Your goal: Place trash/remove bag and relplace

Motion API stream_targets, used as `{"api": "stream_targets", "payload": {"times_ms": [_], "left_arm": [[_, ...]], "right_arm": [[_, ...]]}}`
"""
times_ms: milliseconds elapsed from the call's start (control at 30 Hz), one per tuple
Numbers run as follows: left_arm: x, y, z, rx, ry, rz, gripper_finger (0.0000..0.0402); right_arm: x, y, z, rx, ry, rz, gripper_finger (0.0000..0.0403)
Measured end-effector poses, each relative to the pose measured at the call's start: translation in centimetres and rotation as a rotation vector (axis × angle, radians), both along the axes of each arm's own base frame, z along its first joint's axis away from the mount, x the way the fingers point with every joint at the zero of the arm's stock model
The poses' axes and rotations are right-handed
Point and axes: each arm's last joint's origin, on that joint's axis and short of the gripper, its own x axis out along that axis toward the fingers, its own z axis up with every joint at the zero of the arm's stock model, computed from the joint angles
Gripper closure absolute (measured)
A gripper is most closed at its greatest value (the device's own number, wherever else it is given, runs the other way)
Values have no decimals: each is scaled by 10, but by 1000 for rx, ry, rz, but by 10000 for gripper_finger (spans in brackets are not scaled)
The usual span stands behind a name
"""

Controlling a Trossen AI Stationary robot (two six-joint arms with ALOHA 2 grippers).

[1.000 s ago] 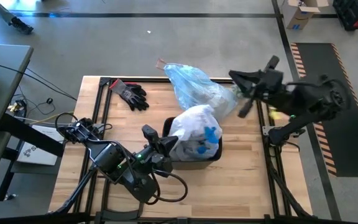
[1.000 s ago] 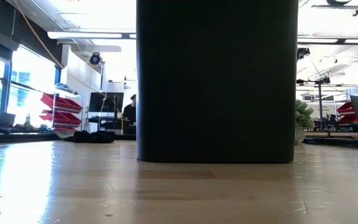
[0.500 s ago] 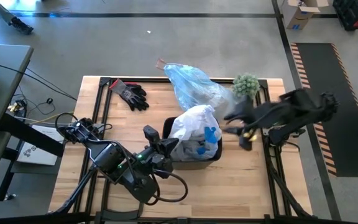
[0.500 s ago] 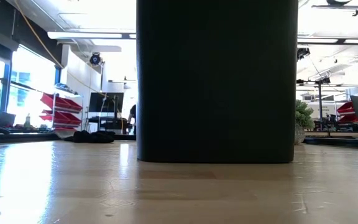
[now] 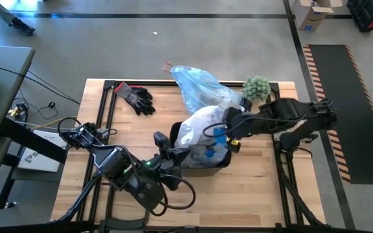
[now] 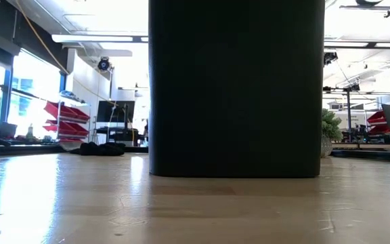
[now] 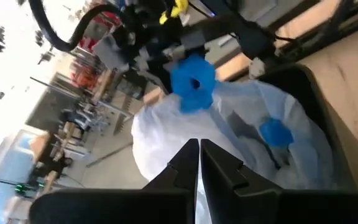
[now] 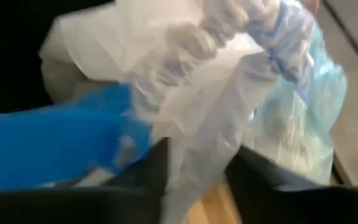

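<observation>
My right gripper (image 5: 233, 127) is reaching in over the black bin (image 5: 206, 169) in the middle of the table (image 5: 109, 116), its fingers (image 8: 263, 177) parted either side of a fold of the white bag (image 5: 203, 126) that stands bunched up out of the bin; I cannot tell whether they have any real bite on the plastic. My left gripper (image 5: 173, 155) is pressed together right against the near side of that same bag, and I cannot see that it pinches anything. The light-blue bag (image 5: 203, 90) lies crumpled on the table just behind the bin, toward the far edge, next to the small green plant (image 5: 256, 87), with a black glove (image 5: 135, 98) off to the far left corner. What worries me is the thin film: if I pull with only a sliver caught, it could slip free or tear, and a snagged bag could drag the bin along or tip it. My right arm is also close to the plant and the blue bag, so a wide swing could knock either one.
</observation>
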Motion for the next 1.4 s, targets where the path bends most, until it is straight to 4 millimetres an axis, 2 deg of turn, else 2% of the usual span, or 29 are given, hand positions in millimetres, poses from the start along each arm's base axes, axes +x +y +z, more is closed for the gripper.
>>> {"api": "stream_targets", "payload": {"times_ms": [67,100,333,433,533,667,767,867,967,1200,1400], "left_arm": [[4,0,5,37,-21,5,401],[6,1,8,60,-35,12,401],[23,6,30,242,-29,-75,393],[28,11,34,321,7,-119,376],[33,19,35,340,14,-107,351],[40,31,35,300,-10,-78,304],[44,36,34,260,-16,-155,263],[47,37,30,238,11,-270,227],[49,45,24,234,63,-259,203],[48,80,2,248,295,-114,193],[38,101,-14,229,456,-11,196]], "right_arm": [[1,-1,6,-51,-52,31,369],[0,-1,11,-88,-93,44,384],[-4,3,68,-309,-437,71,400],[-10,2,91,-298,-541,160,400],[-18,-3,99,-219,-541,280,402],[-26,-10,94,-109,-456,283,402],[-24,-16,81,-73,-362,257,403],[-15,-21,65,-24,-278,250,403],[-4,-23,52,30,-249,280,403],[6,-21,48,85,-292,364,403],[0,-21,55,118,-342,403,403]]}}
